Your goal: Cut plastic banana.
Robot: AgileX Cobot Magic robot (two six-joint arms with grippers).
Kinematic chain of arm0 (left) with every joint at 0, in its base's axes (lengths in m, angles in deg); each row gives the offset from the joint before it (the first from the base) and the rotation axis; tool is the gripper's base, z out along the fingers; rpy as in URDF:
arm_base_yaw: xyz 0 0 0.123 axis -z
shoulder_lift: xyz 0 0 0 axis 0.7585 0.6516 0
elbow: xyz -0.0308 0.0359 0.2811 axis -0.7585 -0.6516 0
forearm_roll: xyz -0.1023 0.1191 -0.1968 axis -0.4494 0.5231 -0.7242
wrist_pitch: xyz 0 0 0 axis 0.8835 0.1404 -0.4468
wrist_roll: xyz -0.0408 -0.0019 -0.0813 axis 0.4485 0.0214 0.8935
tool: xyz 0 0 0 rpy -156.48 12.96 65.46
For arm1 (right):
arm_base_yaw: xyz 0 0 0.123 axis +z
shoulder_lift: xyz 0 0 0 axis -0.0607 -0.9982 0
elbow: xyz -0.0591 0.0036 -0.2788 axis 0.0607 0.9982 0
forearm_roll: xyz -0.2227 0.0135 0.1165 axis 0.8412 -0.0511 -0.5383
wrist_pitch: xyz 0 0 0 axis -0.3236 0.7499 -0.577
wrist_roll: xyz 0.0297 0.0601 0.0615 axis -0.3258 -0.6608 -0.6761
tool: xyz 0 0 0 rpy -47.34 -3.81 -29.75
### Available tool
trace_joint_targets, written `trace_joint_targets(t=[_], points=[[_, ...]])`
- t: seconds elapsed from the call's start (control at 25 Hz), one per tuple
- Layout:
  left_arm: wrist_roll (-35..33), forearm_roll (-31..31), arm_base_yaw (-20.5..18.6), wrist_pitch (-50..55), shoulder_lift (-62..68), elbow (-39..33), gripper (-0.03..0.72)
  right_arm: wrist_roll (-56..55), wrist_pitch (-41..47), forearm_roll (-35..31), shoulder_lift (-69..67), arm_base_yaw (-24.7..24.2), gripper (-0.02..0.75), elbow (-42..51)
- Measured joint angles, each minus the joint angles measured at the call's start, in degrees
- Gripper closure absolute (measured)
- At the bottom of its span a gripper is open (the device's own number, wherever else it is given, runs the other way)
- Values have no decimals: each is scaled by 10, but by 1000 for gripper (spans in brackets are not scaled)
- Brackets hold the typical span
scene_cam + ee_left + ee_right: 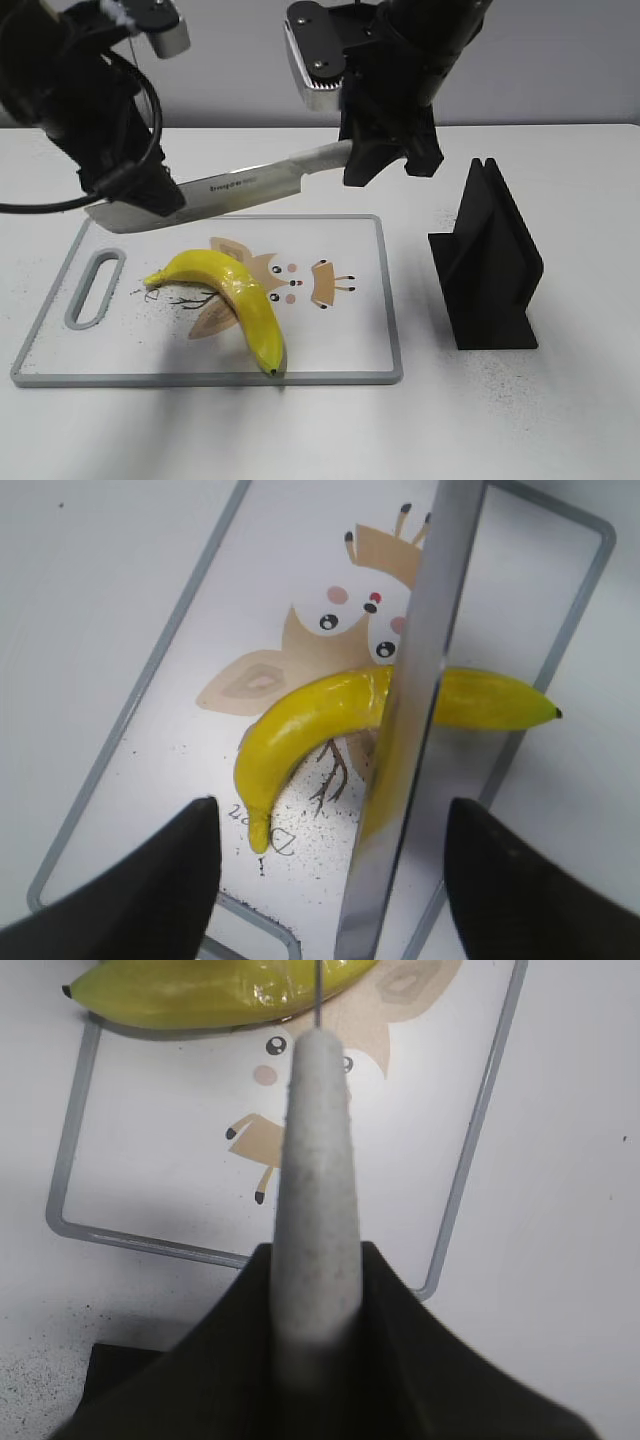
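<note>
The plastic banana (235,295) lies whole on the white cutting board (350,330), stem end to the left and dark tip at the front edge. My right gripper (385,150) is shut on the pale handle of a knife (240,185) and holds it level above the board's far edge. My left gripper (135,198) is open, its two fingers on either side of the blade tip. In the left wrist view the blade (420,680) crosses over the banana (310,715) between the open fingers (330,890). The right wrist view shows the handle (320,1160) in the jaws (320,1290) and the banana (210,995) beyond.
A black slotted knife stand (490,265) stands on the white table, right of the board. The board has a grey rim (150,695), a handle slot (95,290) at its left end and a printed cartoon animal (300,280).
</note>
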Motion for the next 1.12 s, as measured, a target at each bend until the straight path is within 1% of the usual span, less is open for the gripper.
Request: trace_joint_targets(t=[0.12, 0.2, 0.28, 0.36, 0.4, 0.48, 0.56, 0.64, 0.8, 0.88, 0.96, 1.0, 1.12], points=[[57, 24, 0, 25, -1, 39, 27, -15, 0, 5, 0, 0, 582, 0], [120, 68, 0, 45, -2, 66, 37, -50, 0, 5, 0, 0, 582, 0], [198, 123, 0, 67, -2, 88, 49, -113, 0, 7, 1, 0, 582, 0], [246, 173, -2, 107, -3, 108, 55, -185, 0, 19, 4, 0, 582, 0], [262, 183, -5, 121, -3, 115, 58, -227, 0, 27, 7, 0, 582, 0], [294, 193, -16, 135, -3, 127, 61, -309, 0, 52, 15, 0, 582, 0], [346, 194, -37, 138, -3, 133, 67, -391, 1, 73, 26, 0, 582, 0], [387, 197, -62, 139, -3, 134, 72, -441, 9, 89, 38, 0, 582, 0], [449, 202, -115, 140, -14, 134, 87, -491, 53, 97, 65, 0, 582, 0], [463, 202, -135, 141, -27, 134, 93, -561, 55, 103, 78, 0, 582, 0], [468, 204, -148, 141, -46, 133, 94, -661, 56, 109, 94, 0, 582, 1], [469, 204, -151, 140, -56, 128, 94, -710, 56, 110, 101, 0, 582, 3], [473, 204, -152, 141, -99, 96, 95, -804, 56, 110, 140, 0, 582, 27]])
